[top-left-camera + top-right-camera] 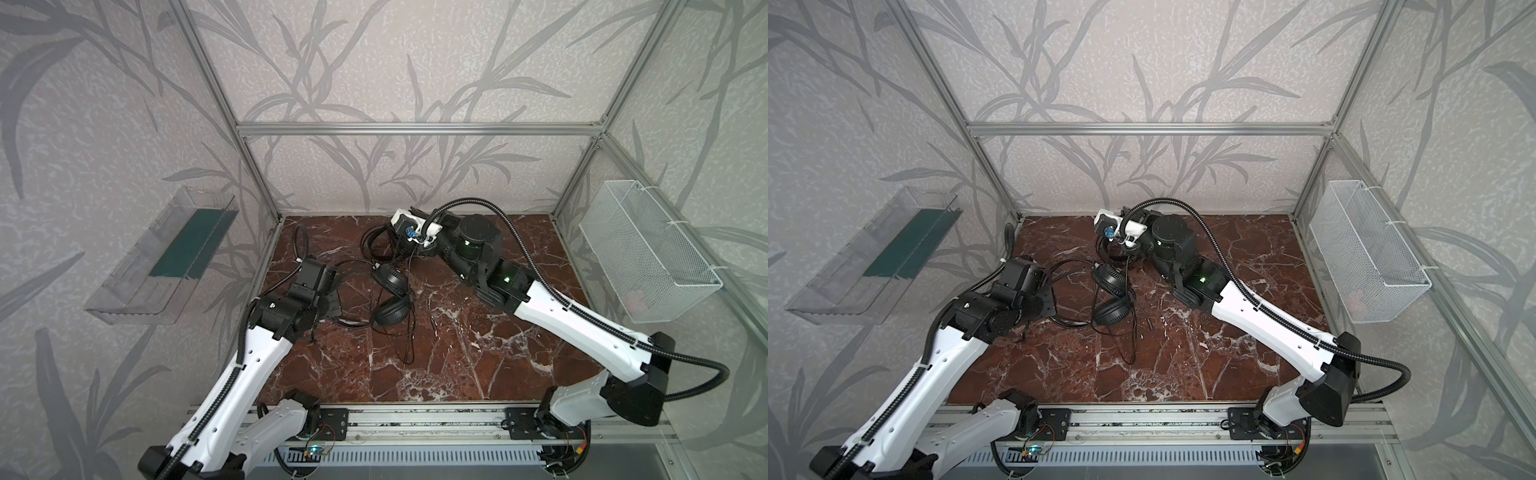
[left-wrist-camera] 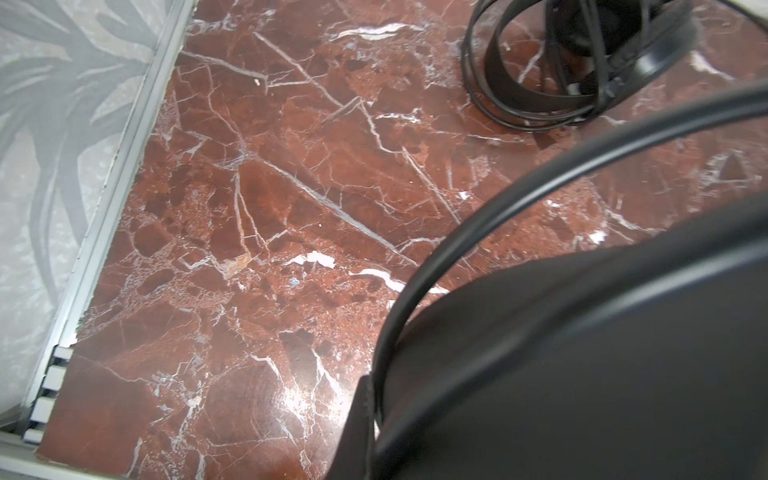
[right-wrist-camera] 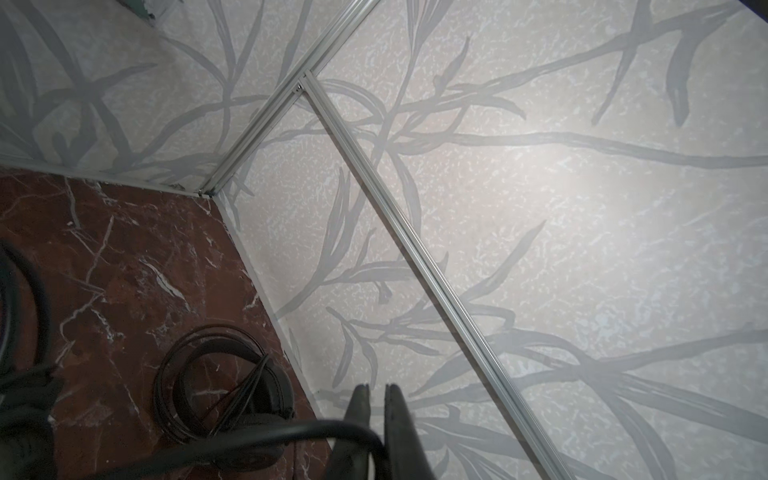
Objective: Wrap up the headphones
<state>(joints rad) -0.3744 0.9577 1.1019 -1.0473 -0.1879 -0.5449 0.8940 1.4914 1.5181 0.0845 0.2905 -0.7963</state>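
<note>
No text, label, brand or number is readable anywhere.

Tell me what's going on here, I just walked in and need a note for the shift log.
Two robot arms are working on two black headsets on the marble table. The right end effector, near the back wall, appears to pinch a thin cable beside the rear headset. The left end effector is shut next to the middle headset; whether it grips anything is unclear. Cable lies sprawled loose around that headset, so wrapping is not finished.
</note>
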